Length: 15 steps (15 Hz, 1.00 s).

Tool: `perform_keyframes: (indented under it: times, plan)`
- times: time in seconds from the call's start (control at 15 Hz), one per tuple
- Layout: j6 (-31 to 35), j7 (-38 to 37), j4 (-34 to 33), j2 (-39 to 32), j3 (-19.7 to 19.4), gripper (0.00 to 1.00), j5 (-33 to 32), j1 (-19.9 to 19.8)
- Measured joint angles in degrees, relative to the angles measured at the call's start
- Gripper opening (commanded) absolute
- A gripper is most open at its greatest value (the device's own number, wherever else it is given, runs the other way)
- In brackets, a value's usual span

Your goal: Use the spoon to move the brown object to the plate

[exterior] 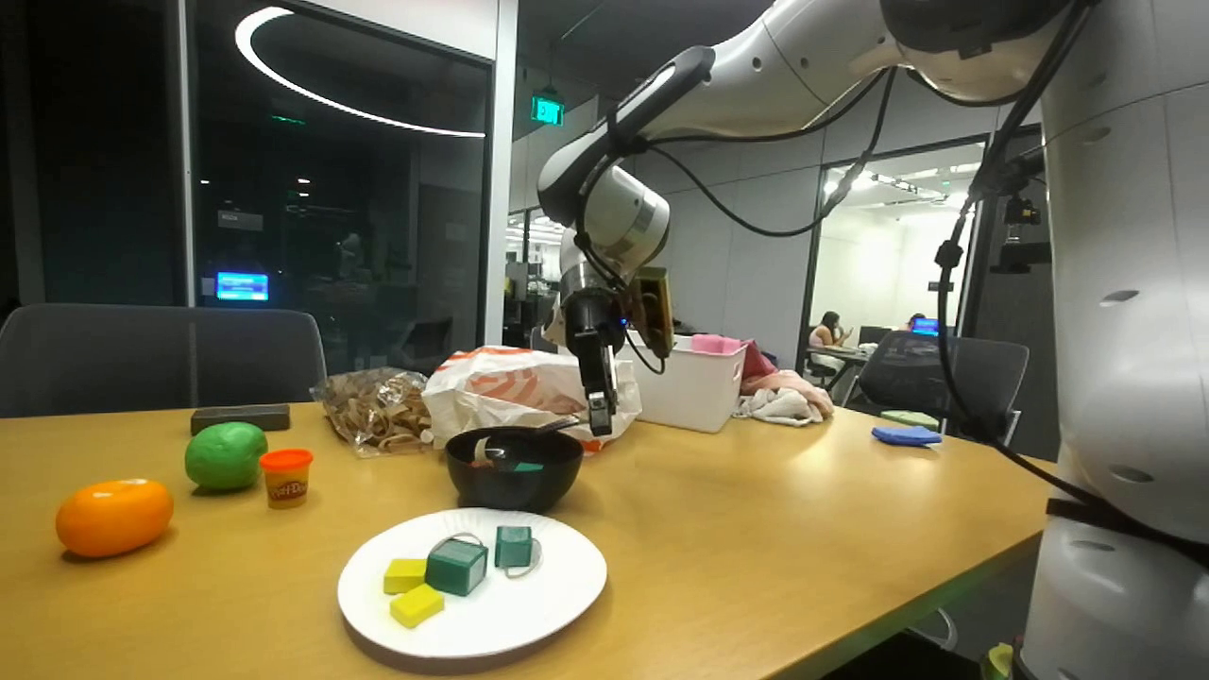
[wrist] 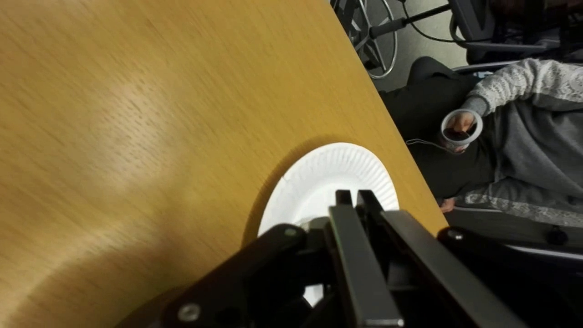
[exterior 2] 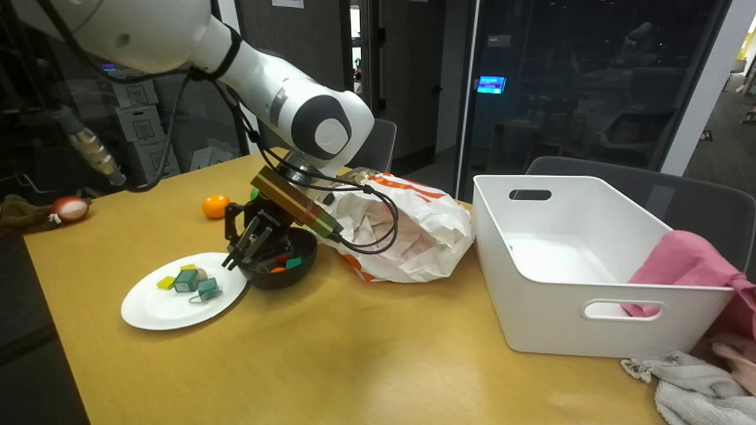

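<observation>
Black gripper [wrist: 355, 197] sits nearest the wrist cam, bottom centre; its fingers [wrist: 363, 264] are close together w/ a slim gap at the tips, & can't tell if they're fully met or pinching smth thin. White plate [wrist: 314, 196] lies below & ahead of the fingertips, part-hidden by them. Wood table [wrist: 150, 91] spreads L of them; to their R, past its edge, a seated person [wrist: 528, 123] in grey holds a cup [wrist: 455, 146].

In an exterior view, white arm [exterior: 803, 80] reaches from the R, slopes down L, then bends at the wrist so the gripper hangs approx. vertical. In an exterior view, the gripper slants below the wrist link [exterior 2: 348, 118], fingertips pointing down-L & overlapping the plate's edge from that angle.

Dark bowl [exterior: 518, 488] is just below & L of the fingertips in an exterior view; the slim dark spoon [exterior: 557, 425] rests in it, handle over the rim, its end just beside the fingers, contact unclear. Plate is lower L of the gripper in both exterior views, w/ 2 green cubes [exterior: 457, 569] & 2 yellow blocks [exterior: 417, 605] on it. Can't tell which item is the brown obj. White bag [exterior: 510, 387] is behind the gripper; in an exterior view, white bin [exterior 2: 543, 319] is well R of it, w/ pink cloth [exterior 2: 679, 260] over its rim.
</observation>
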<state>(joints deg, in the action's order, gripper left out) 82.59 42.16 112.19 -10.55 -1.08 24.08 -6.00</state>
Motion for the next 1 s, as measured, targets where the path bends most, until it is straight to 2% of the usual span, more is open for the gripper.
perform_keyframes:
  times: [0.33, 1.0]
  plan:
    - [-1.49, 3.26, -0.5, -0.1, 0.0, 0.09, 2.17, -0.32]
    - [-7.51, 7.43, -0.3, 2.08, 0.0, 0.08, 2.41, -0.33]
